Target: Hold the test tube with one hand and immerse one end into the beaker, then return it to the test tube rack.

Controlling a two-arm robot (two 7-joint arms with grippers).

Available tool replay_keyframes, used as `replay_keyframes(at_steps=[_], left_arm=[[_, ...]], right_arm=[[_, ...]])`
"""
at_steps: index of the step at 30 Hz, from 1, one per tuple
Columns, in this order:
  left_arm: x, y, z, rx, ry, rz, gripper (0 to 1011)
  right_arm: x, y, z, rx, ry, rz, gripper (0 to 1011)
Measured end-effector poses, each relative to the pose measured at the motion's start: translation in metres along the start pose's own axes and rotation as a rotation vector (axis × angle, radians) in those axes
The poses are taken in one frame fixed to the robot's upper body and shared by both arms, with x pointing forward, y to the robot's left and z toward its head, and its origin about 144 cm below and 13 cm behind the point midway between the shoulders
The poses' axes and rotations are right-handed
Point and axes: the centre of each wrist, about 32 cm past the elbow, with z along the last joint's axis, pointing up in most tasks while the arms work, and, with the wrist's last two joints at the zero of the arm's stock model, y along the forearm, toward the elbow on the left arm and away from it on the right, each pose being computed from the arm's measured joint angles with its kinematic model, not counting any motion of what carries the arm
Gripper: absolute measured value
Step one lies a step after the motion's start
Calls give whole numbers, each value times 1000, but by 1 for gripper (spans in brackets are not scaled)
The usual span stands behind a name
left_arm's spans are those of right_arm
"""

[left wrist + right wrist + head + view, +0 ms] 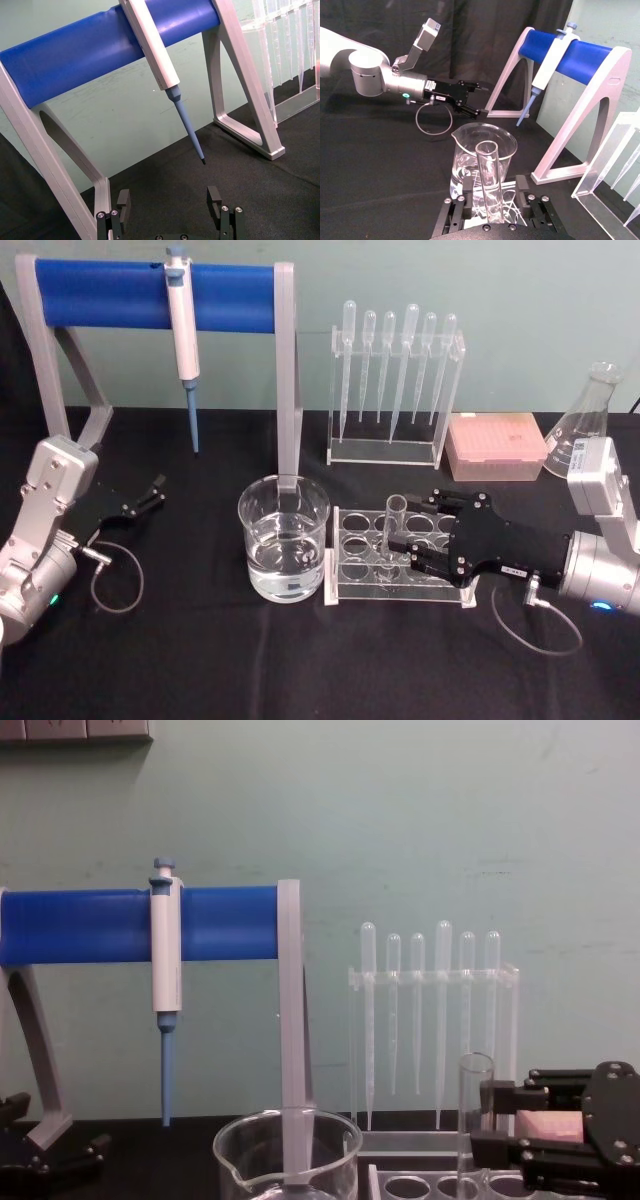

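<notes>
- Blue-barred stand (pixel 150 295) at the back of the black desk (pixel 200 660).
- Pipettor (pixel 183 330) hanging from its bar.
- Pipette rack (pixel 395 380) to the stand's right.
- Pink box (pixel 495 445) farther right.
- Conical flask (pixel 585 425) beyond the box.

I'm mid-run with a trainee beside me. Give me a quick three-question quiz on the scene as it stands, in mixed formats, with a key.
1. True or false: the test tube is lying inside the beaker.
2. Which arm's end effector has the test tube between its fingers? A. the left; B. the right; C. neither.
3. Fill in: the pipettor hangs from a ____ bar.

Key
1. False. It stands upright in the clear rack beside the beaker.
2. B. The right end effector has one finger on either side of the tube, with a gap on each side.
3. Blue.
</notes>
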Motion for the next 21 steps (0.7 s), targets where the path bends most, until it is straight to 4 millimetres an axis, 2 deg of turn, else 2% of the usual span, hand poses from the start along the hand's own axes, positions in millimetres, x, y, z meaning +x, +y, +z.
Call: replay_keyframes(at_steps=[1, 6, 7, 12, 17, 21], left_arm=[[0, 0, 0, 0, 0, 0, 1000], [0, 0, 0, 0, 0, 0, 1000], [0, 0, 0, 0, 0, 0, 1000], [0, 0, 0, 0, 0, 0, 1000], [0, 0, 0, 0, 0, 0, 1000], [0, 0, 0, 0, 0, 0, 1000]], right_arm=[[0, 0, 0, 0, 0, 0, 549], [0, 0, 0, 1, 0, 0, 691], [0, 0, 0, 1, 0, 0, 746], [-7, -4, 6, 69, -11, -33, 895], [-12, -10, 13, 149, -5, -84, 998], [-19, -17, 17, 226, 10, -154, 1002]])
